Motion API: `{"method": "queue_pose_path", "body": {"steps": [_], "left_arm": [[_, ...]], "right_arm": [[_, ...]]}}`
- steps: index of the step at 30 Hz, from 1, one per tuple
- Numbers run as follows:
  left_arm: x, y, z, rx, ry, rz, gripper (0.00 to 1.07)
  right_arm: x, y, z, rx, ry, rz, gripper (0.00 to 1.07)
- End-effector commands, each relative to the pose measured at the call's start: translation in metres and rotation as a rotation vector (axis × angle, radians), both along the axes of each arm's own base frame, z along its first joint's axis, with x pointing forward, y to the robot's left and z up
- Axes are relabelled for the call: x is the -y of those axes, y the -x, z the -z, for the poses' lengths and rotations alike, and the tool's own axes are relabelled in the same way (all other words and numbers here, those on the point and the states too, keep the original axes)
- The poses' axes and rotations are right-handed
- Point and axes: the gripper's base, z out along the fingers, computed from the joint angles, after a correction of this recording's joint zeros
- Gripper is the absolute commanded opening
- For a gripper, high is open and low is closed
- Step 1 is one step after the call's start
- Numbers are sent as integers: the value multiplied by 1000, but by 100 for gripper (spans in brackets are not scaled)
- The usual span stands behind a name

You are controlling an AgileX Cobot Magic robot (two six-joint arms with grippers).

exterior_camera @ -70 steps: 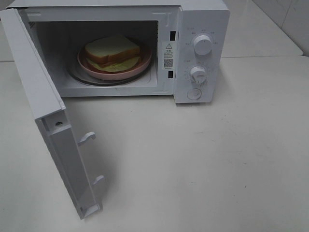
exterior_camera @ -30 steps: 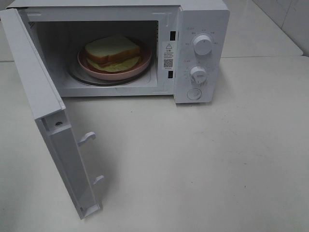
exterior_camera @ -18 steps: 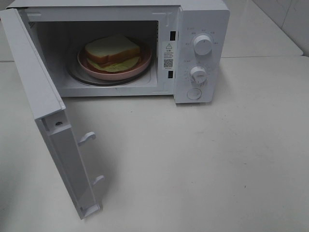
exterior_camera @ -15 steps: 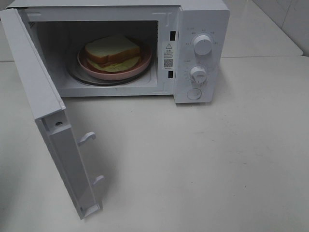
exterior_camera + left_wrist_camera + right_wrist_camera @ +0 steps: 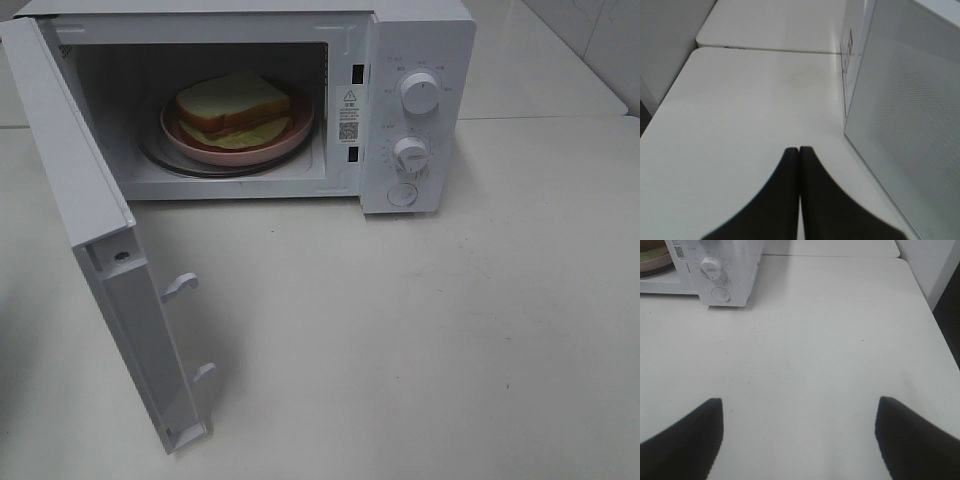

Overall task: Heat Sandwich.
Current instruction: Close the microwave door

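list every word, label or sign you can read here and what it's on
No text is sharp enough to quote.
Warning sticker on the microwave's front frame: a triangle sign, its print too small to read.
QR code below it: no readable words.
Markings around the upper knob and lower knob: too small to read.

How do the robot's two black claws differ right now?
The left gripper has its jaws pressed together, while the right gripper has them spread wide. The left gripper is beside the microwave's open door; the right gripper faces a control knob from across the table. Both are black, hold nothing and hang above that white table.
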Motion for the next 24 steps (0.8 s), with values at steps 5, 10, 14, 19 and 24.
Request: {"method": "queue_pose_path", "body": {"steps": [5, 10, 14, 19, 24], "left_arm": [[-3, -10, 19, 178, -65, -13, 0], [1, -21, 27, 238, -98, 48, 0], [9, -31, 38, 223, -115, 154, 0], [18, -42, 53, 220, -63, 255, 0], [27, -54, 65, 227, -48, 369, 0]], "right_arm": [[0, 4, -1, 38, -12, 9, 76], [0, 4, -1, 38, -12, 9, 76], [0, 4, -1, 38, -12, 9, 76], [0, 4, -1, 38, -12, 9, 76], [0, 4, -1, 38, -12, 9, 76]]}}
